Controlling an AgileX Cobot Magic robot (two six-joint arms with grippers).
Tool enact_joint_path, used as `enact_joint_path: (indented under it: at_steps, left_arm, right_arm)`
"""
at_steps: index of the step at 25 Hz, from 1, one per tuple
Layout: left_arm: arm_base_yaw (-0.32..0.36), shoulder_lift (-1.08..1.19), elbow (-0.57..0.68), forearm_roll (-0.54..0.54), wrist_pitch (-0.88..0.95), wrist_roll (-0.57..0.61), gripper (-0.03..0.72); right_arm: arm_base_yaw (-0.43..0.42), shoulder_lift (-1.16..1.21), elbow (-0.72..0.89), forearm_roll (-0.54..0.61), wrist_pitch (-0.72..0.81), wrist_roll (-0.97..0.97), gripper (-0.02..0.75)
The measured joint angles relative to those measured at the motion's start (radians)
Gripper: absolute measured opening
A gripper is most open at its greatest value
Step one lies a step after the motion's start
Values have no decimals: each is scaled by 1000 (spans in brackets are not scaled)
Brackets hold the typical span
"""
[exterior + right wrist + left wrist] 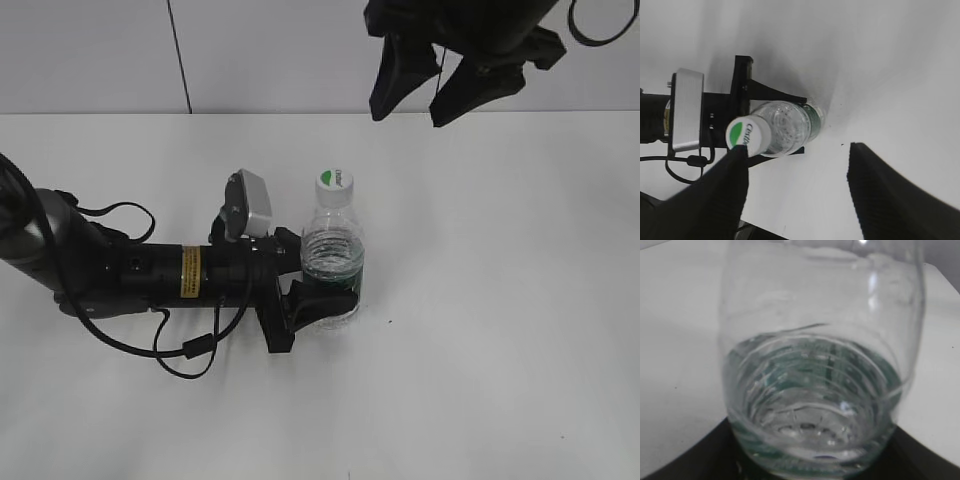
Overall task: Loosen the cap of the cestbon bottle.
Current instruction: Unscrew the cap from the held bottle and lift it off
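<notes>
The cestbon bottle (331,262) stands upright on the white table, clear with a dark green label band. Its white cap (335,185) with a green half-circle is on top. My left gripper (315,285) is shut on the bottle's lower body from the left. In the left wrist view the bottle (820,365) fills the frame. My right gripper (412,95) hangs open high above the table, behind and right of the bottle. In the right wrist view the open right gripper (795,172) is above the bottle (790,127), its left finger next to the cap (747,135).
The left arm (130,270) with its cables lies across the left part of the table (500,300). A grey camera block (250,205) sits on the left wrist. A pale wall stands behind the table.
</notes>
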Motion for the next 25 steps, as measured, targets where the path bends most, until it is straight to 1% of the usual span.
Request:
enact_joint_path:
  at_steps: [12, 22, 25]
  left_arm:
    - [0, 0, 0, 0, 0, 0, 415]
    - [0, 0, 0, 0, 0, 0, 415]
    - [0, 0, 0, 0, 0, 0, 415]
  right_arm:
    - [67, 60, -2, 41, -37, 42, 479]
    - [71, 81, -3, 57, -68, 53, 479]
    - [79, 82, -3, 29, -70, 53, 479]
